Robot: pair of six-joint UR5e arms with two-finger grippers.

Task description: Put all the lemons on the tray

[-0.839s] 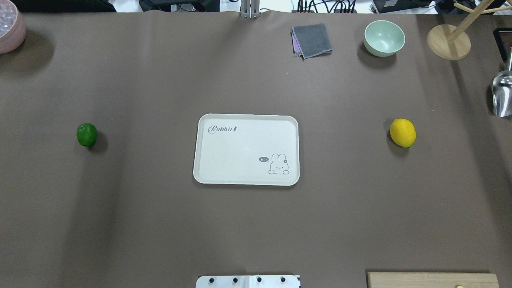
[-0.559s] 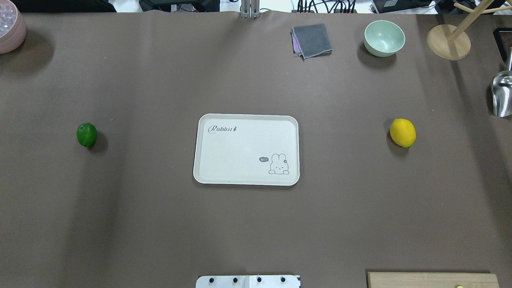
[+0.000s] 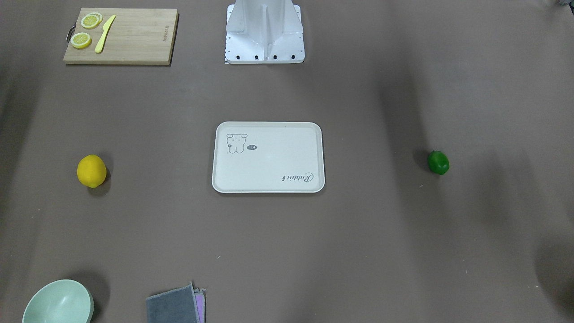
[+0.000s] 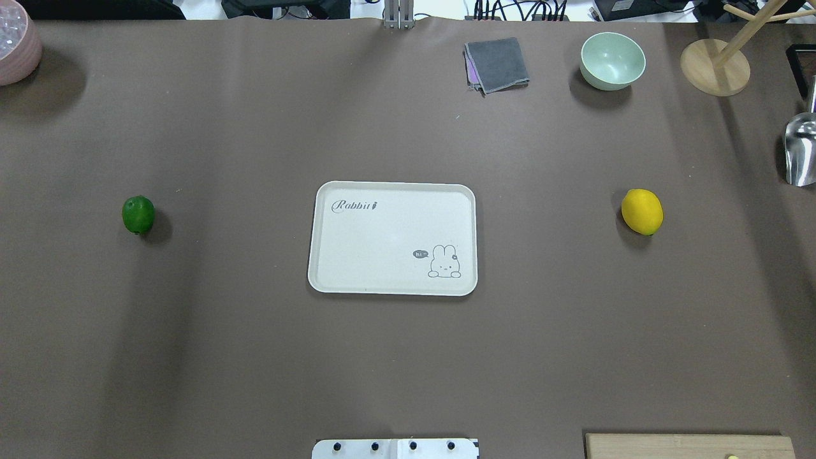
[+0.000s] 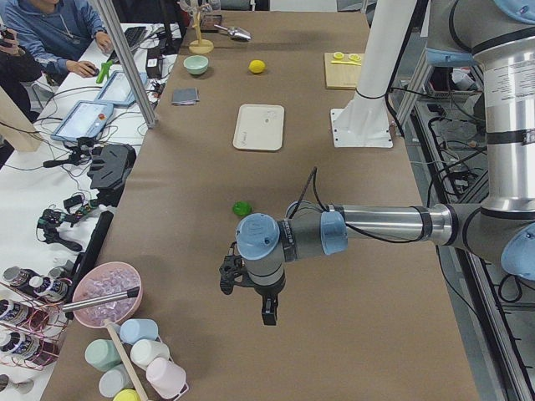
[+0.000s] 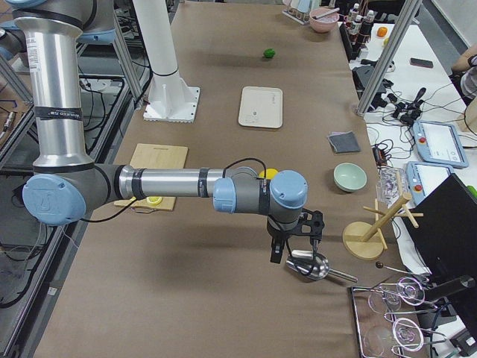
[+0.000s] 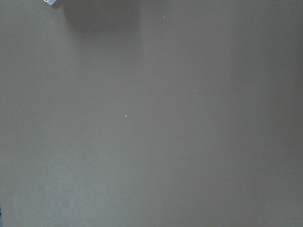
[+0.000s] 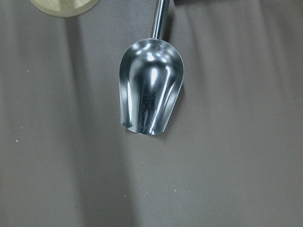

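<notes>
Brown tabletop (image 4: pixel 408 370): green lemon (image 5: pixel 242 208) lies between left gripper (image 5: pixel 247 299) and tray (image 4: pixel 393 185), yellow lemon (image 4: pixel 642 211) between right gripper (image 6: pixel 294 252) and tray. Whether the 2 pincers are apart, I cannot tell. Off-centre pinch may roll a fruit; right one may knock the scoop (image 8: pixel 149 101) beneath.

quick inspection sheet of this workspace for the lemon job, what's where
surface: brown table cover, shadowed in patches, no spills seen
job's things: tray mid-table, nothing on it; yellow lemon on the robot's right, green lemon on its left, both on the cover, apart from the tray
clutter: cutting board with lemon slices and yellow knife; pale green bowl; grey cloth; metal scoop; wooden stand; pink bowl
grippers: left gripper over bare cover; right gripper above the scoop; open or shut cannot be told
cables: black cable looped at the left wrist
surroundings: operator at a side desk
</notes>
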